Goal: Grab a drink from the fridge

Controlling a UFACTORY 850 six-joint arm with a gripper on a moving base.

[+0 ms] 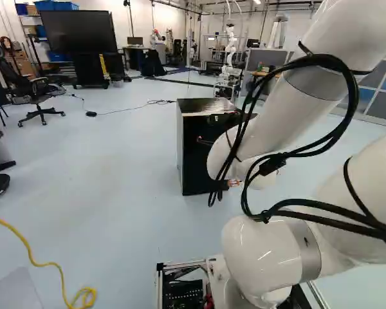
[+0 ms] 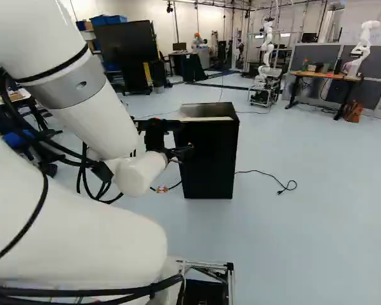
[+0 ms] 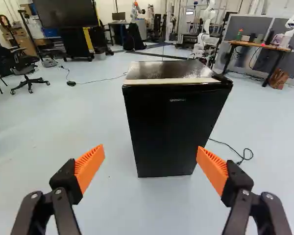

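Observation:
My gripper [image 2: 178,152] shows in the right base view at the end of the arm, in front of the black fridge [image 2: 209,155]. In the wrist view the gripper [image 3: 151,166] stands wide open with nothing between its orange pads. Ahead of it is the same fridge [image 3: 171,127], upright on the floor with its door shut and its glossy top showing. The left base view shows the fridge [image 1: 192,151] partly hidden by the arm and its cables. No drink can be seen.
Another robot [image 2: 267,57] stands beyond the fridge. A wooden desk [image 2: 324,76] is farther off. A black power cord [image 3: 232,149] lies beside the fridge, an office chair [image 3: 27,73] on its other side. A yellow cable [image 1: 35,257] lies near the base.

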